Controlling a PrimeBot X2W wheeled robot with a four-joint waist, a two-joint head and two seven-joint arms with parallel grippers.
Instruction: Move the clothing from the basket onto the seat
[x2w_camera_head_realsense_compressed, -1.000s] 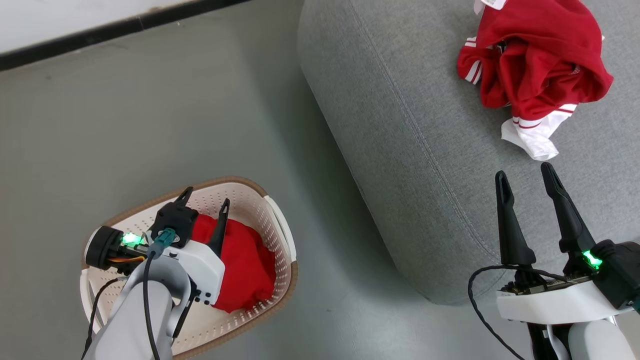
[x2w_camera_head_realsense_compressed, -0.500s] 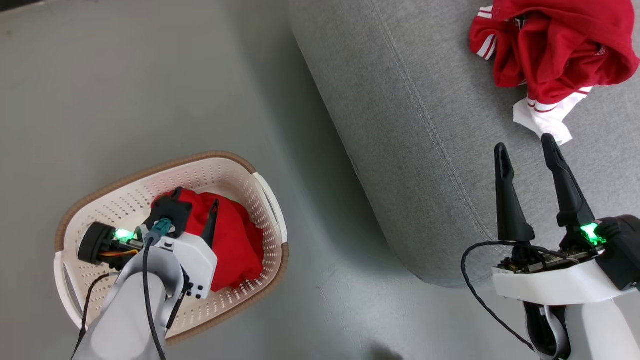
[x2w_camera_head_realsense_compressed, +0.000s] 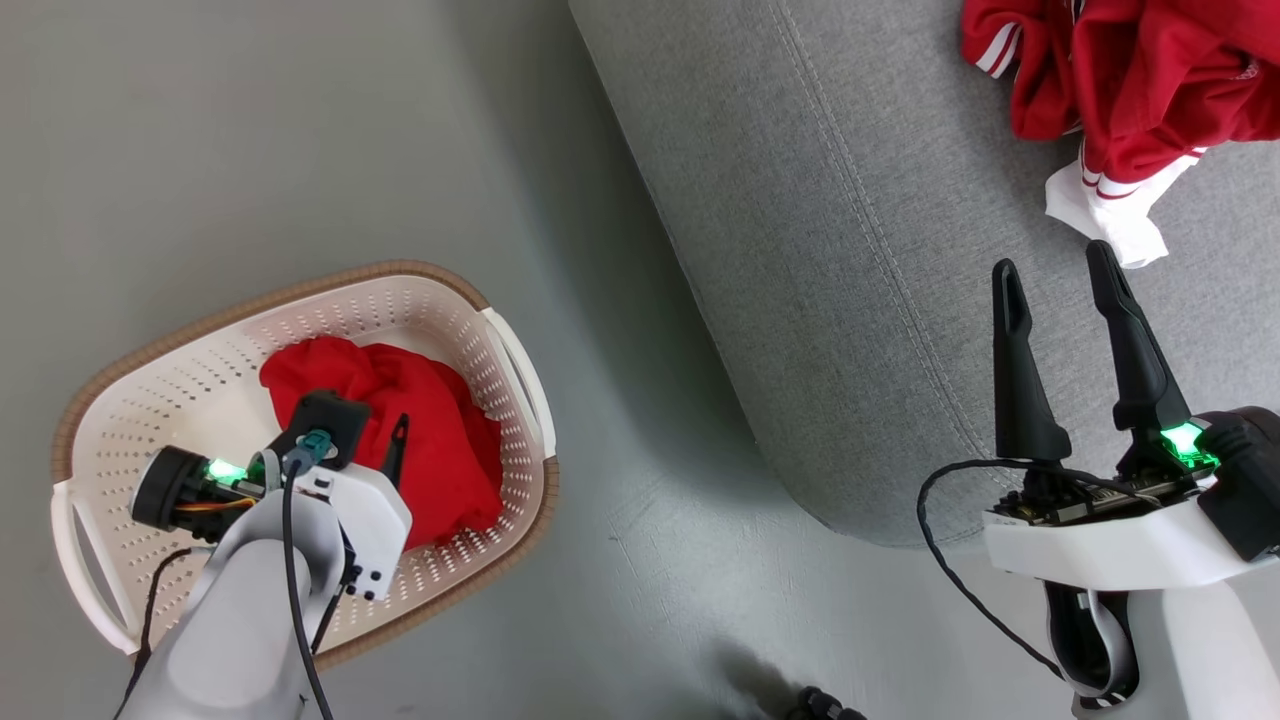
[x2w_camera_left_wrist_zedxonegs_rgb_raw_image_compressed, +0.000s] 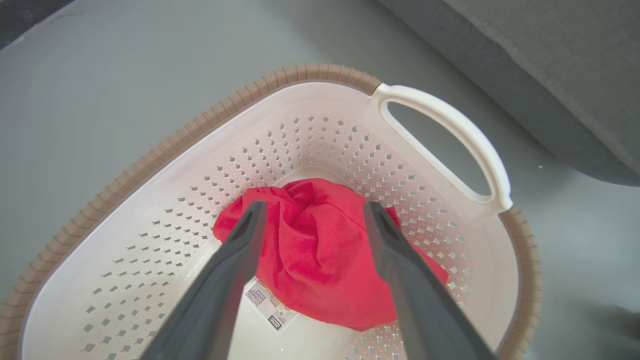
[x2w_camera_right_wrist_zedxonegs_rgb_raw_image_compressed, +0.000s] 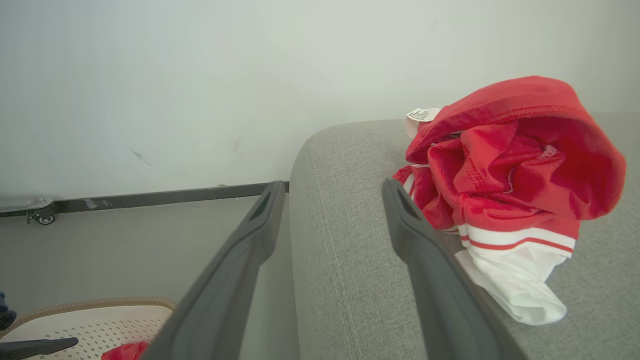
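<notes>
A plain red garment (x2w_camera_head_realsense_compressed: 440, 440) lies bunched in the cream perforated basket (x2w_camera_head_realsense_compressed: 300, 290) on the floor. My left gripper (x2w_camera_head_realsense_compressed: 362, 422) hangs open inside the basket just above it. In the left wrist view the two fingers straddle the garment (x2w_camera_left_wrist_zedxonegs_rgb_raw_image_compressed: 315, 260) without touching it, gripper (x2w_camera_left_wrist_zedxonegs_rgb_raw_image_compressed: 315, 205) wide. A red garment with white striped trim (x2w_camera_head_realsense_compressed: 1150, 90) lies crumpled on the grey seat (x2w_camera_head_realsense_compressed: 850, 250). My right gripper (x2w_camera_head_realsense_compressed: 1052, 258) stands open and empty above the seat's near edge, its fingertips just short of the white hem. The right wrist view shows that garment (x2w_camera_right_wrist_zedxonegs_rgb_raw_image_compressed: 520, 165) to the right of the fingers.
The basket's white side handle (x2w_camera_left_wrist_zedxonegs_rgb_raw_image_compressed: 450, 130) faces the seat (x2w_camera_left_wrist_zedxonegs_rgb_raw_image_compressed: 550, 75), with a strip of grey floor (x2w_camera_head_realsense_compressed: 620, 450) between them. A paper label (x2w_camera_left_wrist_zedxonegs_rgb_raw_image_compressed: 267, 305) shows on the basket's bottom. A white wall with a dark baseboard (x2w_camera_right_wrist_zedxonegs_rgb_raw_image_compressed: 150, 197) lies beyond. Something dark (x2w_camera_head_realsense_compressed: 820, 705) pokes in at the bottom edge.
The head camera has tilted, shifting the whole picture. My left gripper has lowered over the red garment. The right gripper has shifted slightly, still open.
</notes>
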